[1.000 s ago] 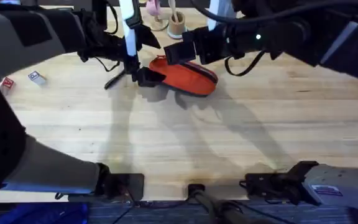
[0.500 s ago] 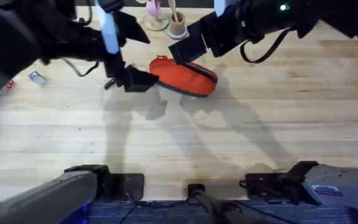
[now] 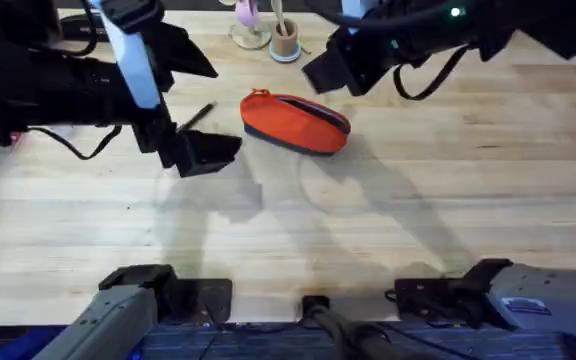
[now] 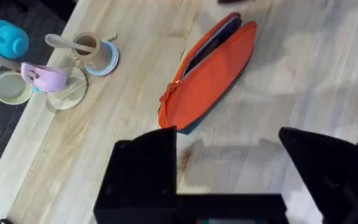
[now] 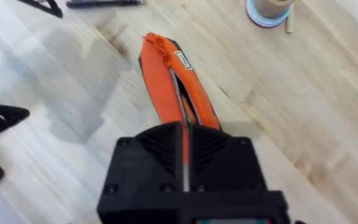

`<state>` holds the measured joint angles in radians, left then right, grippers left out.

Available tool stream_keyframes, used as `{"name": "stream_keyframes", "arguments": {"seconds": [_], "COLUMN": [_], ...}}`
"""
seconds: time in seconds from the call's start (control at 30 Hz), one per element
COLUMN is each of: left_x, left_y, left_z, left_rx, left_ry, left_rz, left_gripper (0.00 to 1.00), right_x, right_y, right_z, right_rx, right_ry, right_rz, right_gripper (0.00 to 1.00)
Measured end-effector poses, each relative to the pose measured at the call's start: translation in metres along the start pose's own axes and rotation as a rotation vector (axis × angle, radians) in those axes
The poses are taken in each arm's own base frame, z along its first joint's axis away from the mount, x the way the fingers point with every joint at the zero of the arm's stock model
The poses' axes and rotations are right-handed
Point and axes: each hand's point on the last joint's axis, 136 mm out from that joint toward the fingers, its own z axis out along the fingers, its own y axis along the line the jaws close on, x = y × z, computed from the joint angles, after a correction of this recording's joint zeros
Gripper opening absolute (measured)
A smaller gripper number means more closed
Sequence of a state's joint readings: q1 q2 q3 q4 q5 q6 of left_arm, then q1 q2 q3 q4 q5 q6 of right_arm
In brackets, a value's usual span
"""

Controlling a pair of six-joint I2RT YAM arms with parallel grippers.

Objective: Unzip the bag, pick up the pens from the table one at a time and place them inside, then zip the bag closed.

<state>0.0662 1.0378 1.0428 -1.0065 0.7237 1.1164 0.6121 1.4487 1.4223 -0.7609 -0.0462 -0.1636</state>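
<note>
The orange fabric bag point(image 3: 296, 124) lies on the pale plank table point(image 3: 368, 220), toward the far middle, its zipper partly parted in the right wrist view over a dark lining. Just left of it a slim black pen point(image 3: 198, 114) rests on the wood. Behind the bag, at the far edge, stand a wooden cup point(image 3: 285, 42) with a spoon and a pink cup point(image 4: 44, 77) on a round coaster. The left claw point(image 3: 203, 152) hovers left of the bag, fingers wide apart and empty. The right claw point(image 3: 326, 72) hangs above the bag's far right side, its black fingers pressed together, empty. Bare wood spreads broadly on the near side.
</note>
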Motion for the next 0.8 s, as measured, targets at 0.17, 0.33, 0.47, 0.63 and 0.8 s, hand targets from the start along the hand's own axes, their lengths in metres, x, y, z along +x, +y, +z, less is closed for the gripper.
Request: {"name": "stream_keyframes", "arguments": {"seconds": [0.17,0.33,0.47,0.63,0.8], "left_x": [0.002,0.002,0.002,0.002,0.002], "left_y": [0.001,0.001,0.001,0.001,0.001], "left_z": [0.0,0.0,0.0,0.0,0.0], "left_rx": [-0.005,-0.005,-0.005,-0.005,-0.005], "left_ry": [0.009,0.01,0.01,0.01,0.01], "left_rz": [-0.002,-0.002,-0.002,-0.002,-0.002], "left_gripper": [0.993,0.994,0.994,0.993,0.992], "right_x": [0.0,0.002,0.009,0.028,0.04], "right_y": [-0.002,-0.003,-0.003,-0.001,-0.001], "right_z": [0.0,0.001,0.011,0.028,0.042], "right_rx": [0.014,0.019,0.007,-0.02,-0.037], "right_ry": [0.003,0.013,0.052,0.145,0.202], "right_rz": [-0.084,-0.177,-0.212,-0.224,-0.224], "right_gripper": [0.031,0.031,0.031,0.03,0.03]}}
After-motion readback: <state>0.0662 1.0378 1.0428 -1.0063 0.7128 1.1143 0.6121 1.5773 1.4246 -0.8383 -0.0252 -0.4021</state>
